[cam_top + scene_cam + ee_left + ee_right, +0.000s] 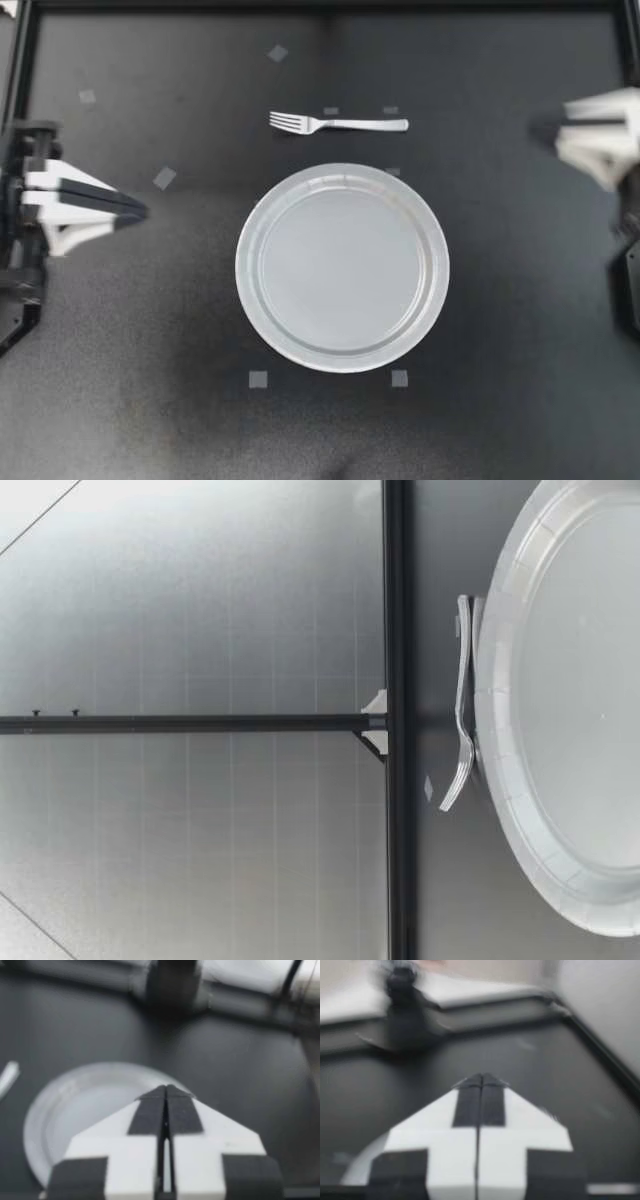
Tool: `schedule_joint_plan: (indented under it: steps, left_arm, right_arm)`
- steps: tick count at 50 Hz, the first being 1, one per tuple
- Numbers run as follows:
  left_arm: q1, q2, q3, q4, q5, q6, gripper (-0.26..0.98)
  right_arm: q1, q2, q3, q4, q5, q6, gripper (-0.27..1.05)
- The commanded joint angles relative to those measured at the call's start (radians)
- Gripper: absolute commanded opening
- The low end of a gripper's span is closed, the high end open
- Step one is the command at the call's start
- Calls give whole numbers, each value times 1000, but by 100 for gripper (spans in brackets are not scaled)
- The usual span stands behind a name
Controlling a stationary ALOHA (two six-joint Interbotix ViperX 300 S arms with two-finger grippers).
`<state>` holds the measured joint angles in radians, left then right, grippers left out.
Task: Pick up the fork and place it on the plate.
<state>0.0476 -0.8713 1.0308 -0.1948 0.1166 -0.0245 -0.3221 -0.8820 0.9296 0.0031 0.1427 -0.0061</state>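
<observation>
One fork [338,123] lies flat on the dark table [150,330], just beyond the 12 o'clock edge of the single plate [243,268] and apart from it. Its tines point toward 9 o'clock and its handle toward 3 o'clock. In the low view the fork [462,715] lies on the table on the far side of the plate [495,680] from that camera. The plate is round, pale and bare, at the table's middle. Two squares of tape [258,379] sit just past its rim at about 7 and 5 o'clock.

Two arms show, one at each side, both well apart from the fork. The left gripper [135,210] hovers at 9 o'clock of the plate, pointing toward 3 o'clock. In its wrist view the left gripper [165,1092] has its fingers pressed together, holding nothing, with the plate [35,1125] ahead of it. The right gripper [550,128] sits at about 2 o'clock, pointing toward 9 o'clock. In its own wrist view the right gripper [481,1080] is likewise closed tight on nothing.
</observation>
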Motion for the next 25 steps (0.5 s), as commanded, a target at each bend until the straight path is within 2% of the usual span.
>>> schedule_joint_plan:
  steps: [1, 5, 9, 15, 21, 25]
  left_arm:
    - [2, 61, -63, -14, 41, 2, -7]
    - [2, 81, -57, -15, -3, 11, -7]
    - [2, 87, -35, -17, -40, 11, -6]
    - [-2, 87, 11, -32, -87, 11, 2]
    - [-38, 83, 35, -41, -137, 11, 26]
    - [-57, 87, 44, -41, -170, 11, 47]
  right_arm:
    - [-95, 95, -133, -44, 143, -25, -5]
    - [-137, 192, -207, -60, 160, -77, -1]
    - [-137, 270, -259, -60, 161, -114, 6]
    - [-137, 445, -347, -58, 156, -147, 24]
    - [-137, 650, -399, -58, 155, -187, 47]
    - [-137, 747, -410, -58, 160, -221, 54]
